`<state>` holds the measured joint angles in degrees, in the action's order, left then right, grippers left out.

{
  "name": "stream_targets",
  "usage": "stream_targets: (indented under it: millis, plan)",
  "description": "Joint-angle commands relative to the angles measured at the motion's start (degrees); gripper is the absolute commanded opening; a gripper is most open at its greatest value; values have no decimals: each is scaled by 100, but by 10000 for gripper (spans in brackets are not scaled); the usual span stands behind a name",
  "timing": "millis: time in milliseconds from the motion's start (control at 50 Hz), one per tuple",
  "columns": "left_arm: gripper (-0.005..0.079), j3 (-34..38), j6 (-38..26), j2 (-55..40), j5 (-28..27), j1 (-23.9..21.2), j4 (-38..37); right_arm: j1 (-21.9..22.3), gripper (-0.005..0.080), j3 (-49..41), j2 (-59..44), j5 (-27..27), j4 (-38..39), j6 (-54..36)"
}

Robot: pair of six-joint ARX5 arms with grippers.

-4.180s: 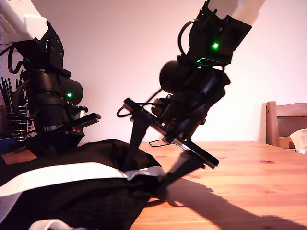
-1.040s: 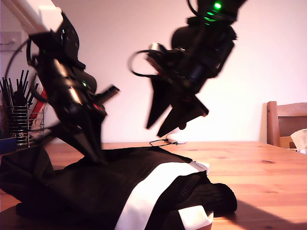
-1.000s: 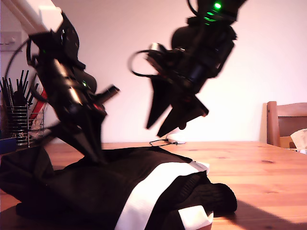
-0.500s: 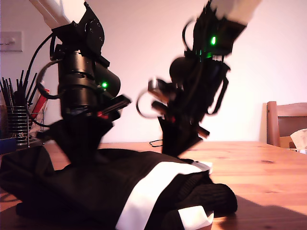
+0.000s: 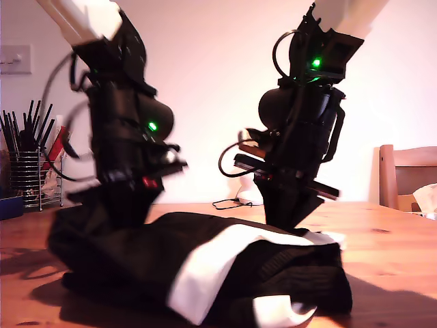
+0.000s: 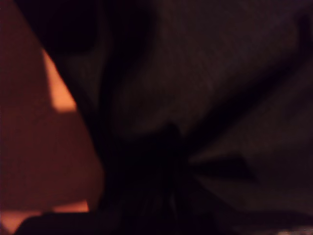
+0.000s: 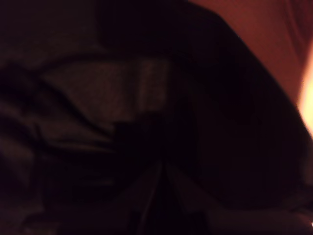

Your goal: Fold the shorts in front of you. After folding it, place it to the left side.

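Both arms are down on the shorts (image 5: 205, 266), which lie bunched in a thick heap on the wooden tabletop (image 5: 389, 239). A wide white band (image 5: 205, 273) runs slantwise across the black cloth.

Along my first pincer (image 6: 168, 147) it is very dark. Black fabric (image 6: 205, 73) fills nearly everything ahead of the pincer, and its creases draw together into one point right at the tip. A strip of orange tabletop (image 6: 44, 147) shows beside the pincer. The fingers are lost in shadow, so I cannot tell whether this pincer is wide, narrow or pinching cloth.

My second pincer (image 7: 159, 169) is dark too. The shorts (image 7: 98, 98) lie straight under it, with a paler grey patch just beyond the tip and folds meeting at the tip itself. Tabletop (image 7: 264, 29) glows further out from the pincer. The fingers show faintly, their tips together.

From outside, one arm (image 5: 126, 137), smeared with blur, plants its tip in the black end of the heap. The other arm (image 5: 300, 137), sharp and with a green light lit, comes down where the white band reaches the heap's top edge. The wrist views are too dim to say for certain which arm is which.

Behind the arms stand a wire holder of dark utensils (image 5: 24, 171), a wall switch (image 5: 15, 59), a thin cable (image 5: 229, 203) on the tabletop and a wooden chair (image 5: 406, 174).
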<state>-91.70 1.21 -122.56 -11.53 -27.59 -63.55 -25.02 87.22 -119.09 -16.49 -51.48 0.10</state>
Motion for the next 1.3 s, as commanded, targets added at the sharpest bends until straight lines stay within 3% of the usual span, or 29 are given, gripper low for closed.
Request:
stream_targets:
  millis: [0,340,520,720,940,1000,1180,1280]
  plan:
    - [22,111,-269,-280,229,-9,369,-48,-12,-109,-13,92,-203,382]
    - [1,83,-1102,-280,1119,72,1615,-461,-12,-111,-13,872,-382,2997]
    - [2,79,-1222,-223,1156,61,2087,-695,-12,-111,-13,1270,-391,4347]
    - [2,-90,-1010,162,1014,122,2142,-758,-12,-111,-13,1513,-323,4435]
    - [11,-229,-223,651,-98,448,2092,-743,-12,-111,-11,1495,-199,3869]
    - [59,-271,22,658,-284,562,2013,-743,-12,-111,-11,1469,-164,3766]
    - [410,-328,599,658,-1054,984,1790,-743,-12,-111,-11,1342,35,3427]
    - [487,-328,616,643,-1139,1163,1506,-743,-12,-111,-11,1340,107,3279]
